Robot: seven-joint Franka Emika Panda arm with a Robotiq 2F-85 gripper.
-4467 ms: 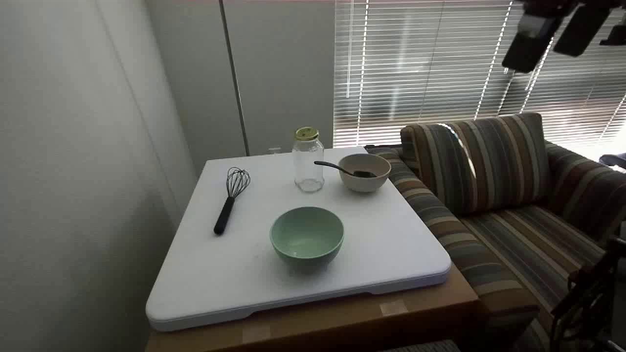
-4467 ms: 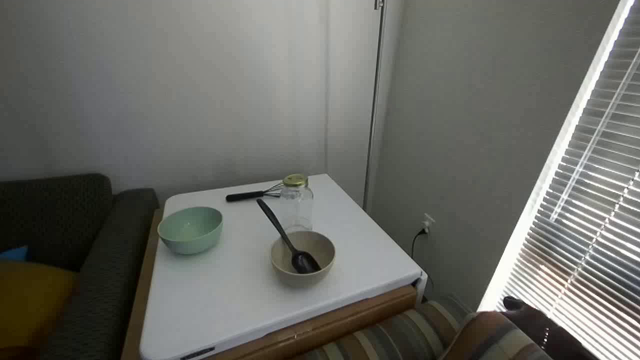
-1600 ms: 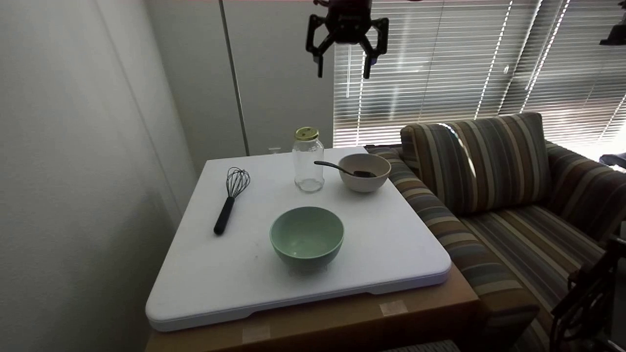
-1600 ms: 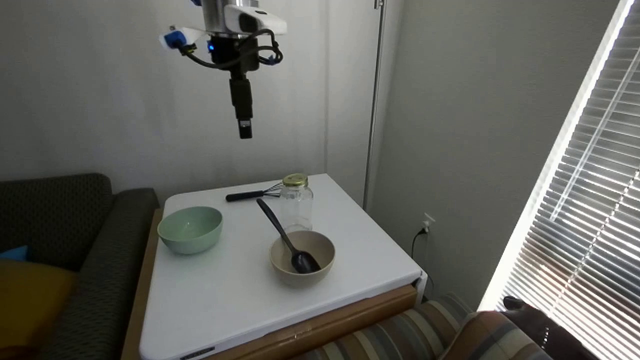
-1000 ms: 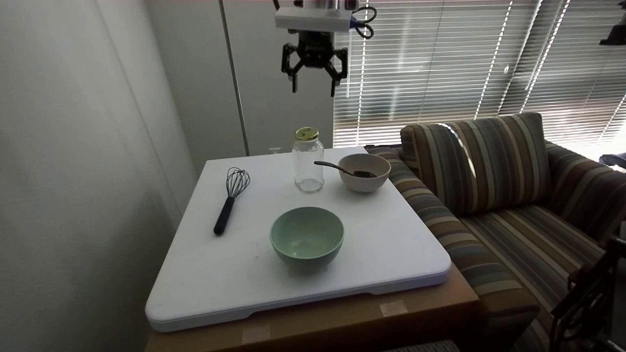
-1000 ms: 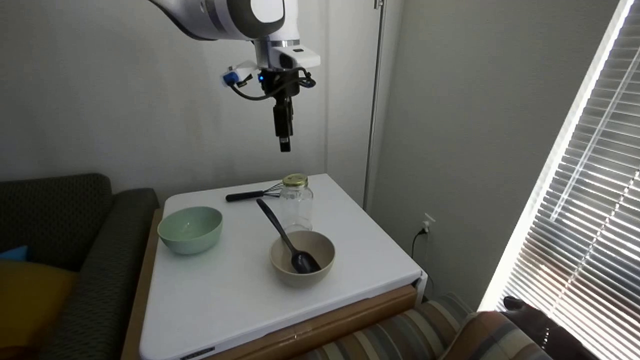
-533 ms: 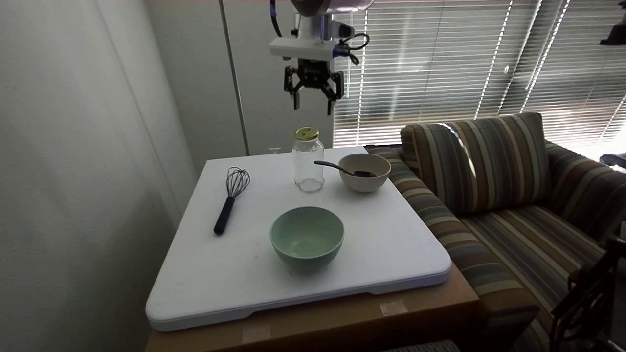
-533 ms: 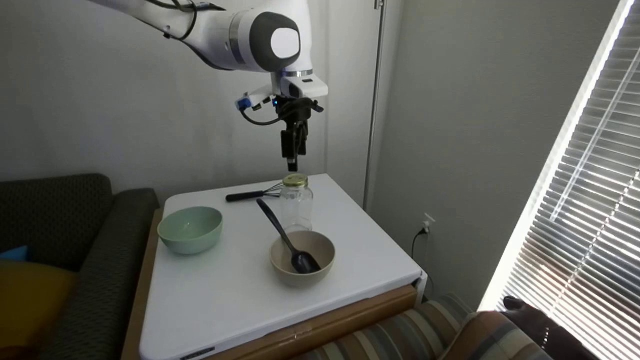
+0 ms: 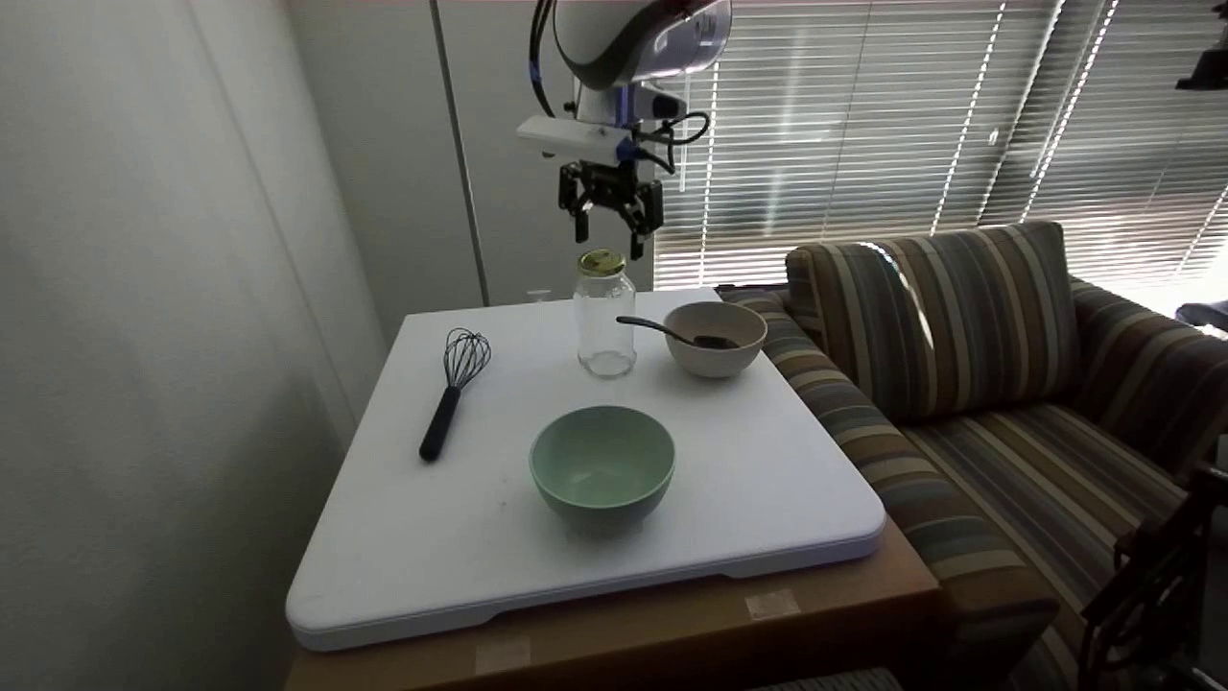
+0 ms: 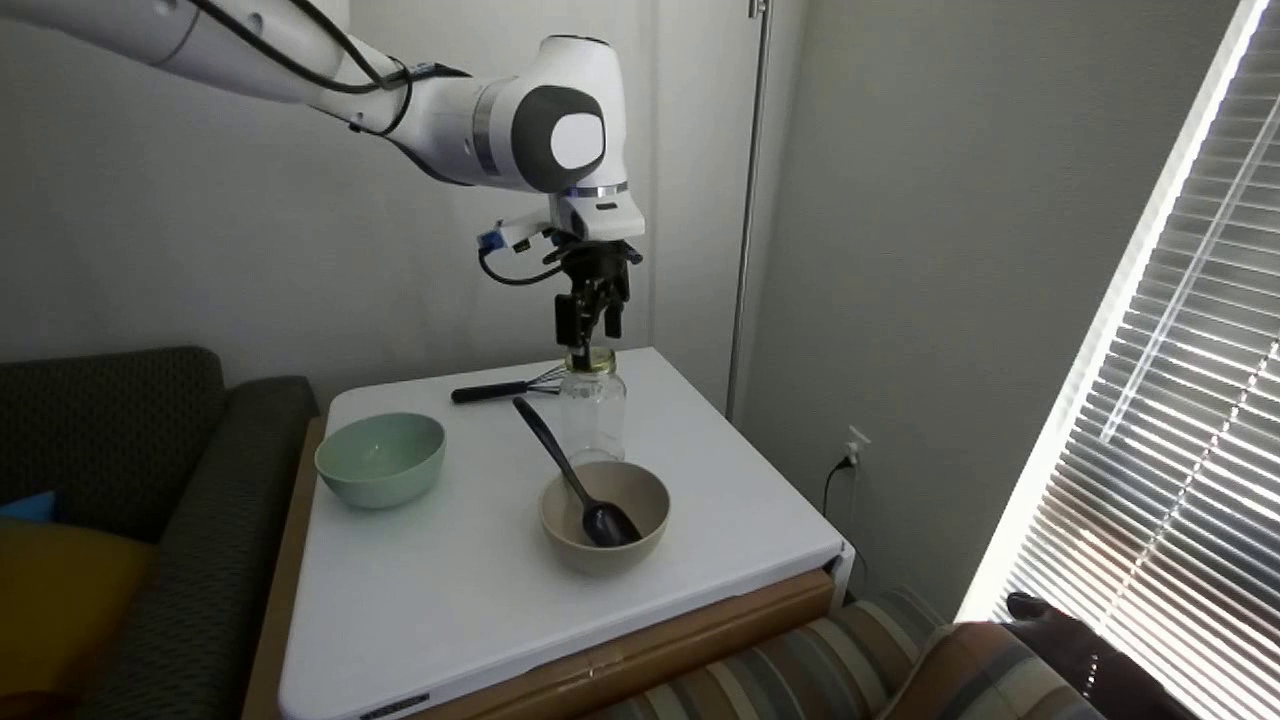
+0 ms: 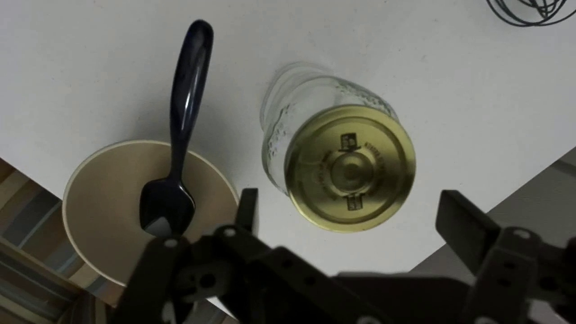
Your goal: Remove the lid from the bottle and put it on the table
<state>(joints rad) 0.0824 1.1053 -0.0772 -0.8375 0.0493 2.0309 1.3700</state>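
The yellowish-green lid sits on the mouth of the upright clear glass bottle; the lid and bottle show in both exterior views and the wrist view. The bottle stands on the white table. My gripper is open and empty, pointing down just above the lid. In the wrist view the fingertips are apart on either side of the lid, slightly below it in the picture, with no visible contact. A finger covers part of the lid in an exterior view.
A beige bowl with a black spoon stands close beside the bottle. A green bowl and a whisk are also on the table. A striped armchair adjoins it.
My gripper has come into place over the bottle and descended, staying open, from high above to just over the lid. The wrist has turned somewhat. The bottle, lid and bowls have not moved.
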